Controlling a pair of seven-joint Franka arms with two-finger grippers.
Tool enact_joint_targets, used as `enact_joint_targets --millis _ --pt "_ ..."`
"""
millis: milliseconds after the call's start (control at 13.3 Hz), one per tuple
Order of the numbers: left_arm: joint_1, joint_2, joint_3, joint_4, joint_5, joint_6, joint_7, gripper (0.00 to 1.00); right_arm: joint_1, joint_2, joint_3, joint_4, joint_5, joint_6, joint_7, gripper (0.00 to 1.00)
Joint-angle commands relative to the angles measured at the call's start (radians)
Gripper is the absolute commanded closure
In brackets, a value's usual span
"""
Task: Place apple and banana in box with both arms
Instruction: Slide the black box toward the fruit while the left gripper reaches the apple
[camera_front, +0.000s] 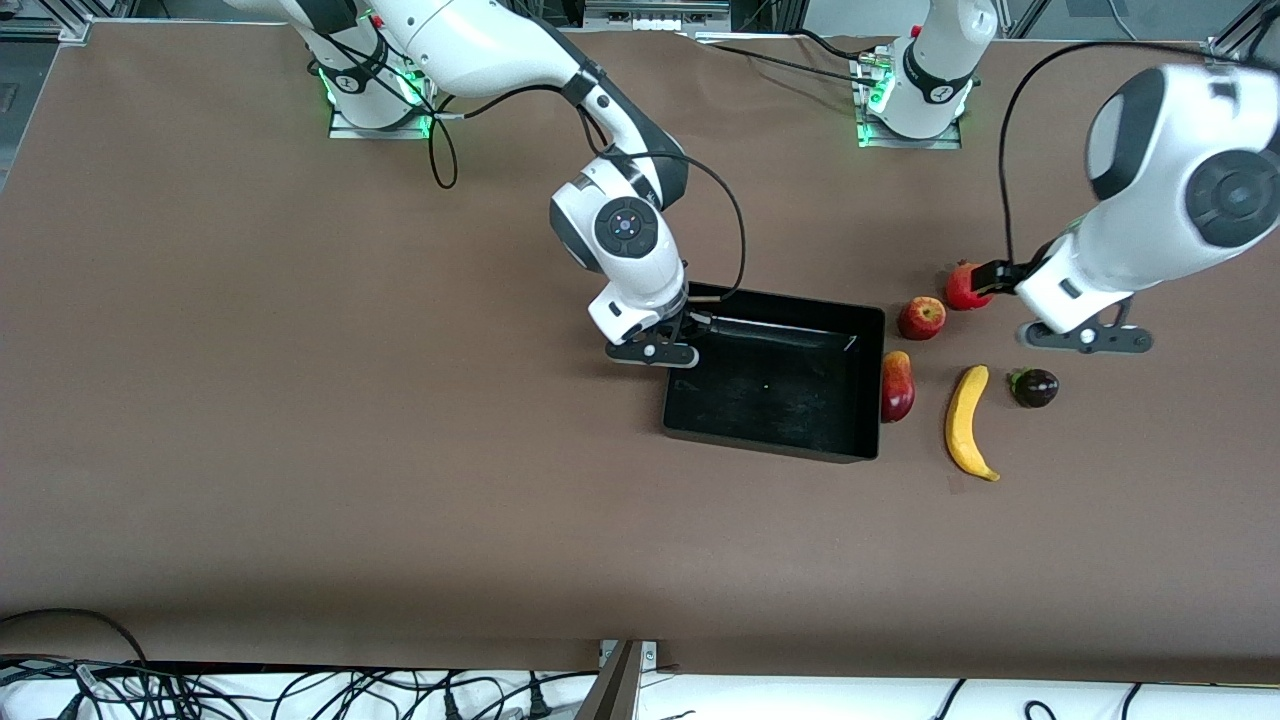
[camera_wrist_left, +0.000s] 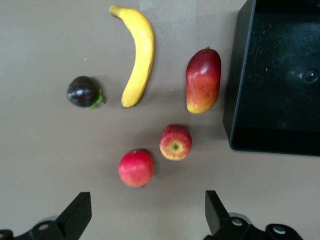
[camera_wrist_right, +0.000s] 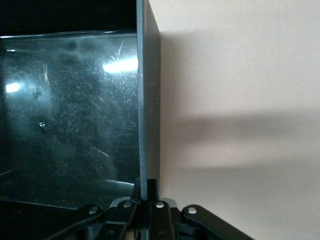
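The apple (camera_front: 921, 318) lies on the table beside the box (camera_front: 770, 446), at the box's end toward the left arm. The banana (camera_front: 968, 422) lies nearer to the front camera than the apple. My right gripper (camera_front: 690, 326) is shut on the box's wall at the right arm's end; the right wrist view shows its fingers (camera_wrist_right: 148, 192) pinching that wall (camera_wrist_right: 148, 100). My left gripper (camera_front: 1085, 340) is open and empty over bare table. In the left wrist view (camera_wrist_left: 147, 215) it is a little short of the apple (camera_wrist_left: 175, 142), the banana (camera_wrist_left: 139, 55) and the box (camera_wrist_left: 235, 85).
A red pomegranate (camera_front: 965, 287) lies next to the apple, closest to my left gripper. A red-yellow mango (camera_front: 897, 386) lies close beside the box's outer wall. A dark purple fruit (camera_front: 1034, 387) lies beside the banana, toward the left arm's end.
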Motion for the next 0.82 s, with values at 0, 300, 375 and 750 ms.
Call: enact_joint_targets --millis 0,300,375,750 --pt "-0.001 -0.041 -0.006 -0.227 0.0 0.255 0.017 0.0 0.012 0.003 -0.01 0.036 0.013 0.001 -0.021 1.0" --pt "-0.002 -0.032 -0.012 -0.411 0.0 0.519 0.053 0.0 0.003 -0.014 -0.014 0.04 0.015 -0.008 -0.071 0.0" --pt "0.001 -0.02 -0.012 -0.415 0.0 0.536 0.128 0.0 0.0 -0.024 -0.021 0.04 0.015 -0.013 -0.073 0.0" --pt "-0.002 0.02 -0.012 -0.528 0.0 0.717 0.265 0.0 -0.156 -0.199 -0.042 0.056 0.012 -0.284 -0.296 0.0"
